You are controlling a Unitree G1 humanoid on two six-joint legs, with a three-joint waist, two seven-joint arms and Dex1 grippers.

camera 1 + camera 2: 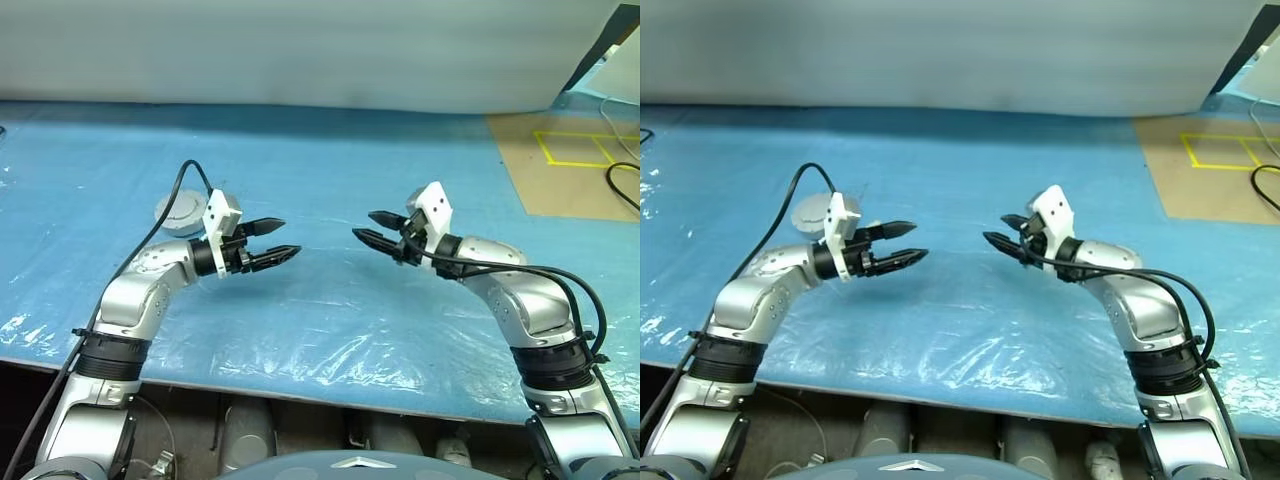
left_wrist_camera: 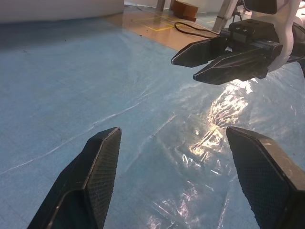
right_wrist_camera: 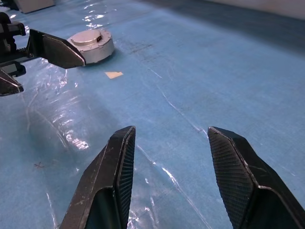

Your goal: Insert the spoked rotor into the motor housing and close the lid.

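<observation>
The left gripper (image 1: pixel 283 240) and right gripper (image 1: pixel 364 226) hover released and empty, tips facing. The motor housing (image 3: pixel 91 45), apparently lidded, rests behind the left gripper, suggesting assembly is complete.

Between my grippers: my left gripper (image 1: pixel 283 241) and right gripper (image 1: pixel 362 226) face each other above the blue table cover (image 1: pixel 330 170), both empty with fingers apart, a bare gap between their tips.
Behind my left wrist: a round silver motor housing (image 3: pixel 90 45) with its lid on sits on the cover.
Beside housing: a small pale scrap (image 3: pixel 113 74).
</observation>
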